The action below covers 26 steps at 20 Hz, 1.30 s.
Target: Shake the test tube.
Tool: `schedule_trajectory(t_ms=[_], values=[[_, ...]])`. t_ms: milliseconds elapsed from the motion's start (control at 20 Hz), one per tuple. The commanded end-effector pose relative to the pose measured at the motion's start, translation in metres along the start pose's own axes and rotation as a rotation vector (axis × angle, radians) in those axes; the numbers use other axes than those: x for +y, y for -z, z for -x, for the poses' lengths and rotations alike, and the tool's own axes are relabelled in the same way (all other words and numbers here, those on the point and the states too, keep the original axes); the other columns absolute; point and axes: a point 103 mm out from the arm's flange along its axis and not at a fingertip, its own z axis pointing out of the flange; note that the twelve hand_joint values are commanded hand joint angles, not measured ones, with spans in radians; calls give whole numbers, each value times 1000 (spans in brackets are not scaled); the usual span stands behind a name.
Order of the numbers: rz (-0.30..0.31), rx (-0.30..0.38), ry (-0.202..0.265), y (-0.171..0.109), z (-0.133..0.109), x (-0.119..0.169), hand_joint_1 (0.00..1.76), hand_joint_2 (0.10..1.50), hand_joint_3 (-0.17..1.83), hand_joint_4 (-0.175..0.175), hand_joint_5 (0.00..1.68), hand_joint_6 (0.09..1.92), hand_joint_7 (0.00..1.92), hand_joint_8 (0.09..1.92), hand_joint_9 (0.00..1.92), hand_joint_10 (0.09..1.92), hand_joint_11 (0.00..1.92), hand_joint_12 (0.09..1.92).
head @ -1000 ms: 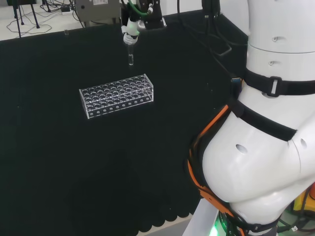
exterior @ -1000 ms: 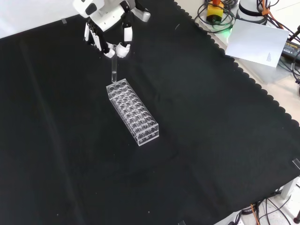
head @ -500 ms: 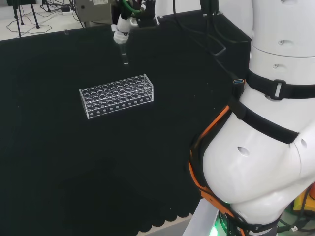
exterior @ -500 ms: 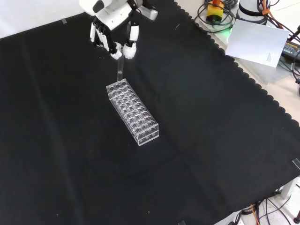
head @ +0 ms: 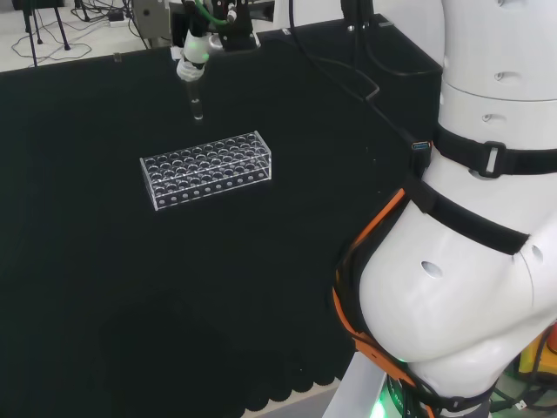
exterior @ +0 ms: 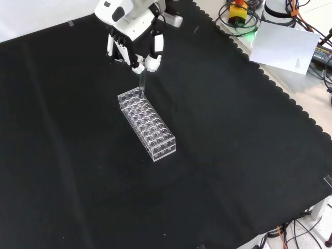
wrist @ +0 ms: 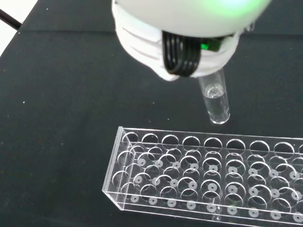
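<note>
A clear glass test tube (head: 197, 103) hangs upright in the air, pinched at its top by the black and white hand (head: 193, 63). In the front view the hand (exterior: 134, 36) sits above the far end of the clear plastic rack (exterior: 147, 124), and the tube (exterior: 141, 85) points down toward that end. The rack (head: 207, 169) lies on the black cloth, its many holes empty as far as I can see. In the wrist view the tube (wrist: 215, 100) shows close below a finger (wrist: 189, 56), its rounded bottom just above the rack (wrist: 208, 175).
The arm's big white links (head: 461, 218) stand at the right of the head view. Past the cloth's scalloped edge in the front view lie a white sheet (exterior: 284, 46) and cables (exterior: 238, 15). Black cloth (exterior: 233, 155) spreads around the rack.
The hand has carried the tube leftward in the head view, which is rightward and slightly lower in the front view. The rack has stayed put.
</note>
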Motion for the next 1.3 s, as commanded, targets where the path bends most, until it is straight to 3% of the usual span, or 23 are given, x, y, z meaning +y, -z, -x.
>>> schedule_trajectory(t_ms=[50, 100, 250, 300, 350, 450, 650, 800, 850, 950, 1050, 1250, 1300], values=[[-6, -9, -46, -1, 18, -5, 1431, 710, 448, -175, 1358, 413, 1531, 700, 1498, 87, 811, 1209], [-9, -13, -63, -1, 26, -7, 1429, 772, 325, -175, 1371, 358, 1580, 674, 1488, 95, 811, 1210], [-16, -25, -112, -3, 52, -14, 1434, 624, 617, -175, 1344, 489, 1449, 702, 1498, 87, 811, 1202], [-20, -30, -131, -3, 61, -18, 1432, 676, 514, -175, 1351, 446, 1504, 701, 1505, 87, 811, 1207], [-23, -35, -149, -4, 69, -21, 1433, 655, 555, -175, 1351, 457, 1481, 703, 1503, 87, 811, 1206], [-28, -47, -190, -3, 87, -28, 1429, 766, 341, -175, 1362, 380, 1578, 670, 1473, 127, 812, 1209], [-29, -62, -255, 0, 114, -39, 1435, 600, 664, -175, 1338, 515, 1434, 704, 1501, 87, 811, 1204], [-25, -67, -291, 4, 129, -43, 1428, 813, 241, -175, 1383, 320, 1609, 640, 1490, 92, 813, 1209], [-24, -69, -298, 5, 132, -44, 1427, 864, 141, -175, 1392, 282, 1640, 607, 1461, 160, 814, 1209], [-22, -73, -303, 7, 135, -43, 1432, 694, 482, -175, 1356, 435, 1494, 679, 1437, 177, 809, 1209], [-19, -73, -299, 8, 133, -41, 1435, 604, 658, -175, 1339, 515, 1434, 712, 1437, 169, 809, 1209], [-23, -67, -270, 5, 120, -34, 1436, 572, 719, -175, 1333, 543, 1416, 723, 1439, 165, 808, 1210], [-24, -64, -258, 4, 115, -31, 1433, 648, 576, -175, 1337, 490, 1486, 717, 1424, 224, 807, 1212]])
